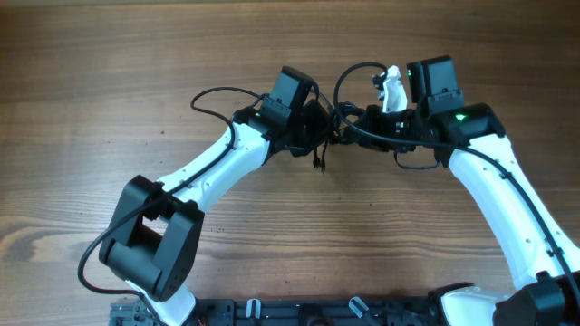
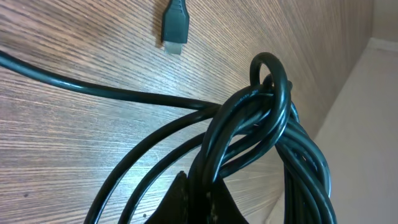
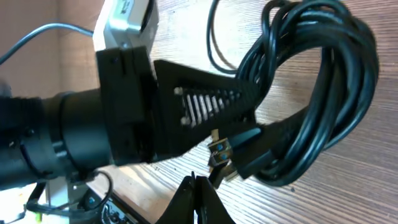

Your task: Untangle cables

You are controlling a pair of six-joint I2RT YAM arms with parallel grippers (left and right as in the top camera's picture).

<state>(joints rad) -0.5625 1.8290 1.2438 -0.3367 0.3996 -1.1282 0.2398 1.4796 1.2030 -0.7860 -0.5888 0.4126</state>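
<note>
At the far middle of the wooden desk [image 1: 109, 63], the two arms meet tip to tip. The left arm [image 1: 213, 163] reaches in from the near left and the right arm [image 1: 494, 190] from the near right. Between their ends sit the cables [image 1: 328, 127], thin black cords wound together into one tight bundle.

The left fingers [image 3: 205, 106], black wedges with a ribbed inner face, are clenched on one side of that bundle. In the left wrist view the coil [image 2: 261, 118] rises straight out from between them, with several strands bent over in a tight loop at the top. One strand [image 2: 93, 87] leaves the bundle and runs off to the left across the wood. A single plug [image 2: 176, 25] with a metal tip lies on the desk beyond it, apart from the coil.

The right fingers [image 3: 186, 202] are pressed together, tips meeting just below the bundle. Whether a cord is pinched between them cannot be told. Just beside those tips, two small metal-tipped plug ends [image 3: 219, 152] poke out of the coil. From overhead, two short cord ends stick out on the near side of the bundle.

A white label [image 3: 127, 7] on the left wrist housing carries dark marks too blurred to read. A green light [image 1: 462, 116] glows on the right arm near its wrist.
</note>
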